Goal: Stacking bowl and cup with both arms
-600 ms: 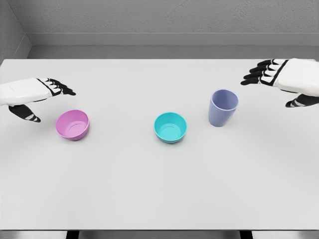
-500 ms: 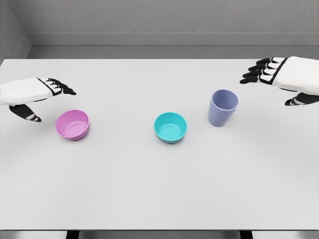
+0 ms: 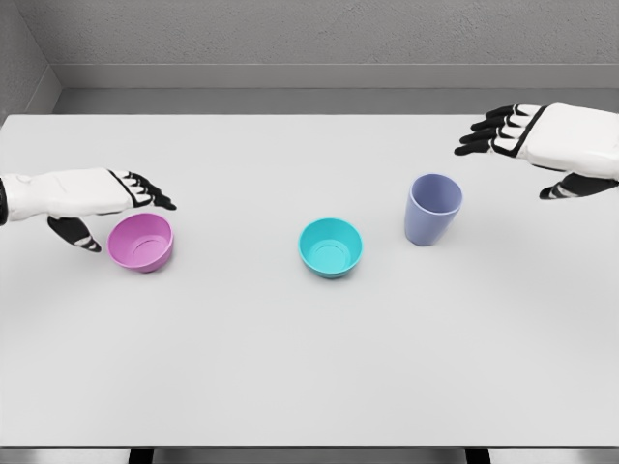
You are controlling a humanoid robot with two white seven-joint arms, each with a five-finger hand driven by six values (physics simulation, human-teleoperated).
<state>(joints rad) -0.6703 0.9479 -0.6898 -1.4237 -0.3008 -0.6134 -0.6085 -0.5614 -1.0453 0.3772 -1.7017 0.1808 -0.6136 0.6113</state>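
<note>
On the white table (image 3: 309, 367) stand a pink bowl (image 3: 141, 242) at the left, a teal bowl (image 3: 331, 246) in the middle and an upright lavender cup (image 3: 431, 209) to its right. My left hand (image 3: 114, 215) hovers just above and left of the pink bowl, fingers spread over its far rim and thumb hanging at its left side, holding nothing. My right hand (image 3: 522, 155) floats open above and to the right of the cup, well apart from it.
A grey wall (image 3: 309, 39) rises behind the table's far edge. The table's front edge (image 3: 309, 447) runs along the bottom of the view.
My left hand has moved right and down, closing in on the pink bowl. My right hand has drifted slightly left and up, toward the cup. The bowls and cup have not moved.
</note>
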